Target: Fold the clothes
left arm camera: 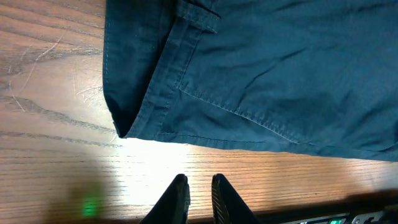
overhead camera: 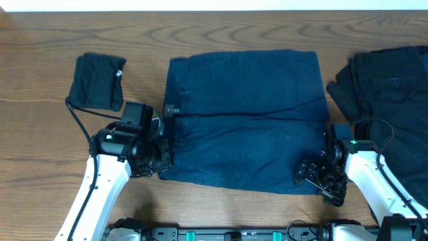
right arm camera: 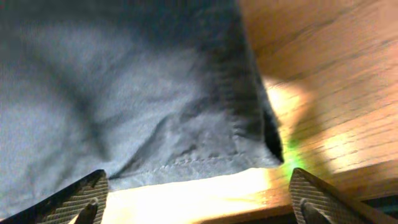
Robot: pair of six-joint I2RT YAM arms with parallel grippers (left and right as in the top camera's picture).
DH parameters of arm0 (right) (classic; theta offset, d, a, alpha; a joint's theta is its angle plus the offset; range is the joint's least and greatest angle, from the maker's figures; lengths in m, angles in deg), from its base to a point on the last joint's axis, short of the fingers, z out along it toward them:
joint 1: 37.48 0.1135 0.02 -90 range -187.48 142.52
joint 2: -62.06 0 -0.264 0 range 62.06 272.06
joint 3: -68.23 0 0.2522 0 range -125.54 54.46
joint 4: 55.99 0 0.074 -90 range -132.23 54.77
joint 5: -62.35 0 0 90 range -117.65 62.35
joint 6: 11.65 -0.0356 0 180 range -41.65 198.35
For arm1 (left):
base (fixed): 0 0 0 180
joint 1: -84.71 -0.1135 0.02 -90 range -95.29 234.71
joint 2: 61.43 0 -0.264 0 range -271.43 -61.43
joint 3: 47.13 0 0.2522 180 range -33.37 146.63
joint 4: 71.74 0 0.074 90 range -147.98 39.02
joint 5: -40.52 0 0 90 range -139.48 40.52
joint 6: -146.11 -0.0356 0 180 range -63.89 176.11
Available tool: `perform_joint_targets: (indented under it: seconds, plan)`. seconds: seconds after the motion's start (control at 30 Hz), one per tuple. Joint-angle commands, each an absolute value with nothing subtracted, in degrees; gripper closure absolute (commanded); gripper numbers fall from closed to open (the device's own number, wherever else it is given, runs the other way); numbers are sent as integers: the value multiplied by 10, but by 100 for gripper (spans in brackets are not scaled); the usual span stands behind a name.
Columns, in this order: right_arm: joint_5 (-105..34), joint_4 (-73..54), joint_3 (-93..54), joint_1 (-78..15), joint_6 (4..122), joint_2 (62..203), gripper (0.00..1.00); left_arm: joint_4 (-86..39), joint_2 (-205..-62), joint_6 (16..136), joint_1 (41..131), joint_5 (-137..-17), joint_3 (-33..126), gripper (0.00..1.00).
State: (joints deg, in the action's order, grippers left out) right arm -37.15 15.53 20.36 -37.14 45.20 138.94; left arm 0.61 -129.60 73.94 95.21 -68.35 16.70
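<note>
The navy shorts-like garment (overhead camera: 247, 120) lies flat and wide in the middle of the table, waistband on the left. In the left wrist view its waistband corner and a pocket seam (left arm camera: 249, 68) lie just beyond the fingers. My left gripper (overhead camera: 163, 163) (left arm camera: 200, 186) is by the garment's near left corner, over bare wood, jaws nearly together and empty. My right gripper (overhead camera: 321, 183) (right arm camera: 199, 193) is at the near right corner, jaws wide open, low over the table. The hem corner (right arm camera: 186, 124) lies just ahead of them, not held.
A small folded black garment (overhead camera: 98, 82) lies at the far left. A pile of dark clothes (overhead camera: 391, 87) lies at the right edge, partly under the right arm. The table's front edge (overhead camera: 227, 224) runs just behind both grippers.
</note>
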Motion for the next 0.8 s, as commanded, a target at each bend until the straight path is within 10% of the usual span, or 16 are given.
perform_joint_targets:
  seconds: [0.0,0.77]
  plan:
    - [-343,156,206,-376,419,1393,11,10,-1296,738,951,-678,163,84]
    - [-291,104,207,-377,350,1393,16,11,-1296,738,951,-678,163,83]
